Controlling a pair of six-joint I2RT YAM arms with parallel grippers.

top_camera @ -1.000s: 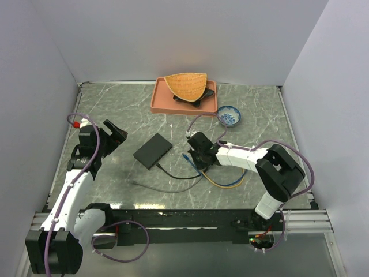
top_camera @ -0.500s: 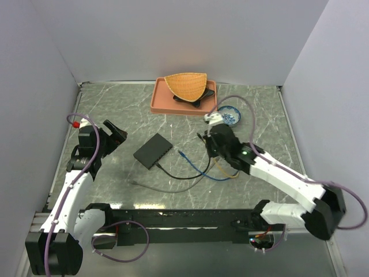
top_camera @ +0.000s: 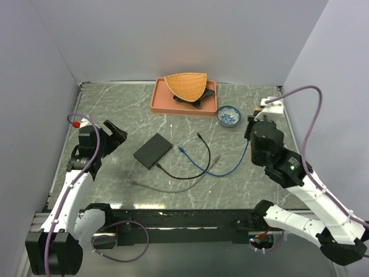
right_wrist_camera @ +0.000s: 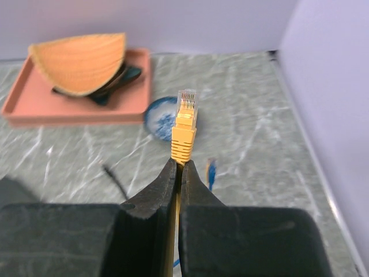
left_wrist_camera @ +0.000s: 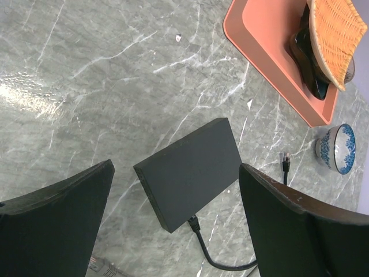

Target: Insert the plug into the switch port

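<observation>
Right gripper clenched on base of yellow plug, tip poking past fingertips. Switch far off left, a short way ahead of spread left gripper. Probably light, stiff, brittle clip; grip best low on boot.

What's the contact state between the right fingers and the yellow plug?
Touching. The right wrist view shows the right fingers shut on the lower end of the yellow plug, with its clear tip sticking out above them.

No readable text, labels, brands, numbers anywhere in view.
</observation>
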